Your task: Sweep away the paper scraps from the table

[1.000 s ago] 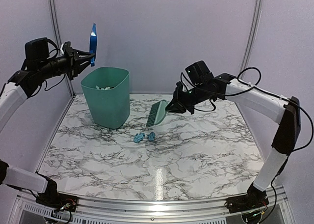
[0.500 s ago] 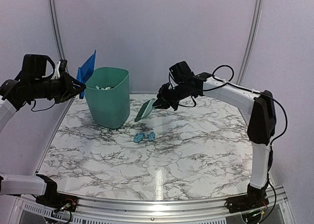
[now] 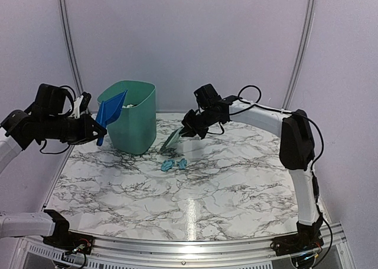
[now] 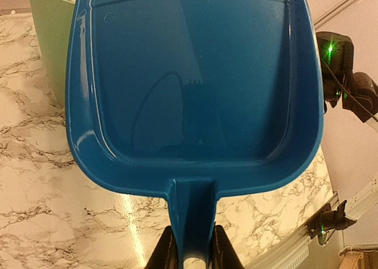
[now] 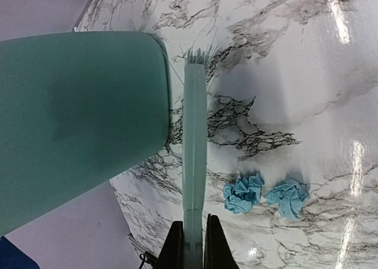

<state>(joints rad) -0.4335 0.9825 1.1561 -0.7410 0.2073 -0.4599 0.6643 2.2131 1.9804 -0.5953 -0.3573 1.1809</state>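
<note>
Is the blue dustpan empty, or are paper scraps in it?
Empty. The left wrist view shows the inside of the dustpan bare and glossy, with nothing in it; the left gripper grips its handle.

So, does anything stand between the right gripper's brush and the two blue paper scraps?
Nothing visible does. Only bare table lies between the brush, held by the right gripper, and the paper scraps. The green bin stands beside the brush, off that path.

1. This is a robot laboratory test cell.
2. Plain pale lilac wall panels [image 3: 189, 39], held in thin grey metal frame posts [image 3: 69, 45], close it on three sides.
3. The white marble-pattern table [image 3: 236, 186] has a metal rail [image 3: 189, 245] at its near edge, where white and black robot arms [image 3: 294, 140] stand.
</note>
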